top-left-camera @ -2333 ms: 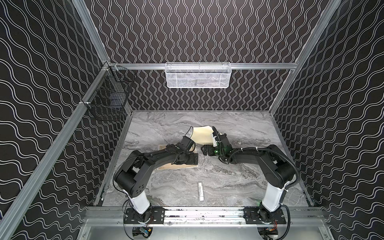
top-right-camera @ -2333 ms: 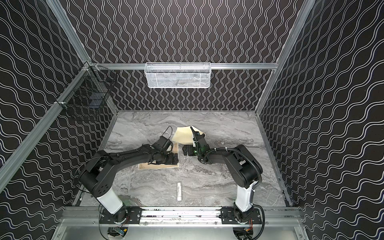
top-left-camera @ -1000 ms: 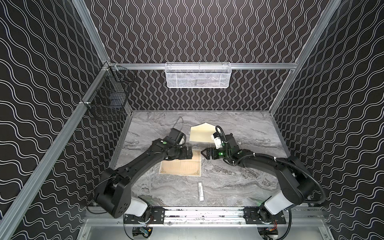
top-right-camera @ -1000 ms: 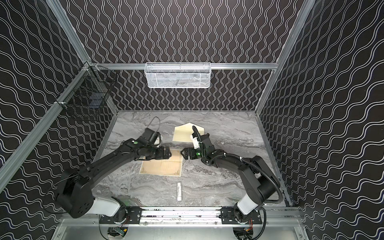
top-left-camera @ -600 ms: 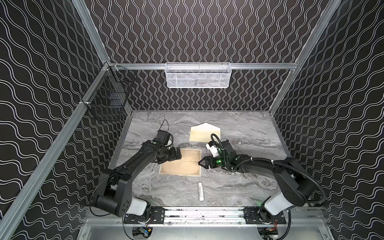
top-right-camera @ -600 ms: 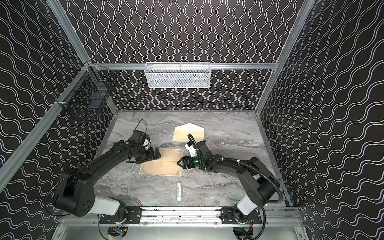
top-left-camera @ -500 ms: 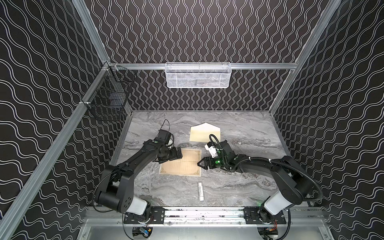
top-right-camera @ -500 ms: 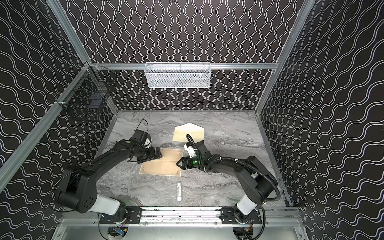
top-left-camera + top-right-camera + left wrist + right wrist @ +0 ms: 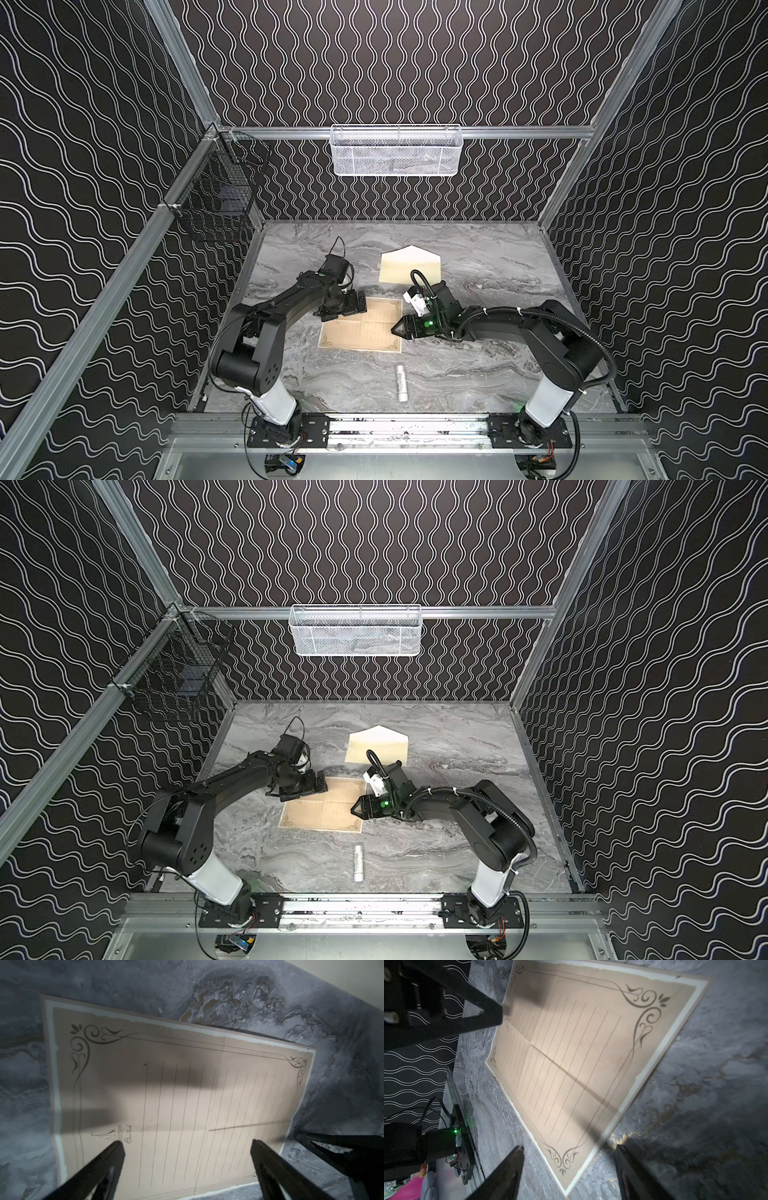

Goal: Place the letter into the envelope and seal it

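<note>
Letter, tan with ruled lines and a thin dark ornamental border, lies unfolded and face up in the middle of the grey marble surface. A crease runs across its middle. It lies flat in the same place as a second ago. Just behind it, apart from it, the pale cream envelope lies with its pointed flap open and aimed at the back wall, also unmoved. Both papers show in both top views.

The left end effector hangs over the letter's far left corner. A second ago it was over the middle of the far edge, so it has slid leftward. In the left wrist view its fingers are spread wide above the ruled lines and grip nothing. Whether the tips touch the paper cannot be told.

The right end effector now points at the middle of the letter's right edge. A second ago it sat further back, beside the far right corner and close to the envelope. In the right wrist view its fingers stand apart with a flourished corner of the letter lying between and ahead of them, nothing clamped.

A small white stick lies near the front, in front of the letter, where it was before.
</note>
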